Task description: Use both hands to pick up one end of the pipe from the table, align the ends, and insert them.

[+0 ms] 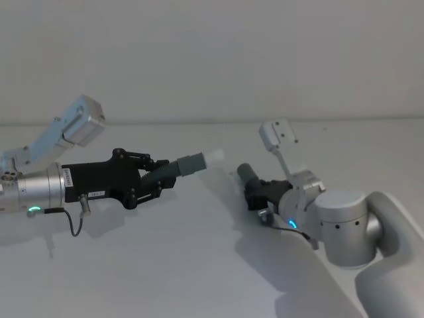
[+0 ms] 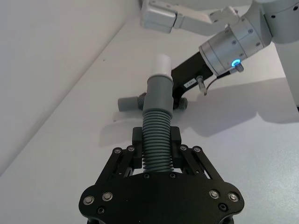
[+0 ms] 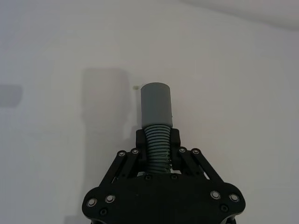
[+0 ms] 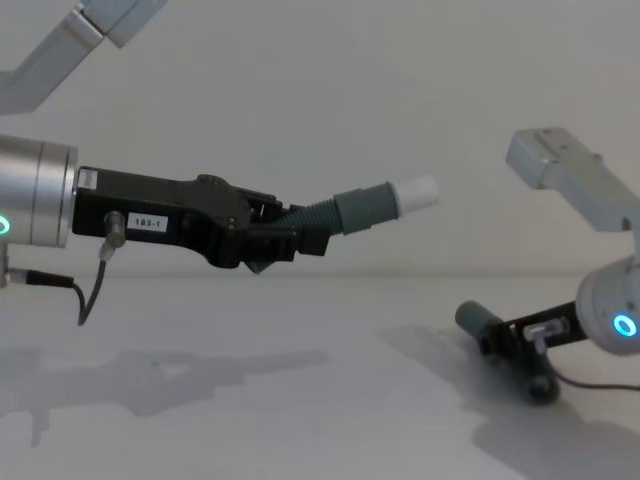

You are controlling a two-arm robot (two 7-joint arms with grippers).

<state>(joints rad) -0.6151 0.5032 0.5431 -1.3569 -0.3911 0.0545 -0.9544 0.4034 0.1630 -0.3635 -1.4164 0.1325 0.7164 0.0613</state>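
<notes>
Pipe, white-tipped piece (image 1: 189, 162): head view, left tool (image 1: 159, 177) clamped on its ribs. Left wrist: white tip (image 2: 162, 63) juts ahead of the tool. Right wrist: right tool (image 3: 157, 140) clamped on the cuffed piece (image 3: 156, 105). Chest: ends well apart, cuffed piece low near the surface (image 4: 300, 400); grasps done, aligning and insertion left.

A plain pale grey wall (image 1: 212, 53) fills the far side of the scene, meeting a smooth white matte table (image 1: 165, 265) along a straight horizontal line, all under soft, even light.
</notes>
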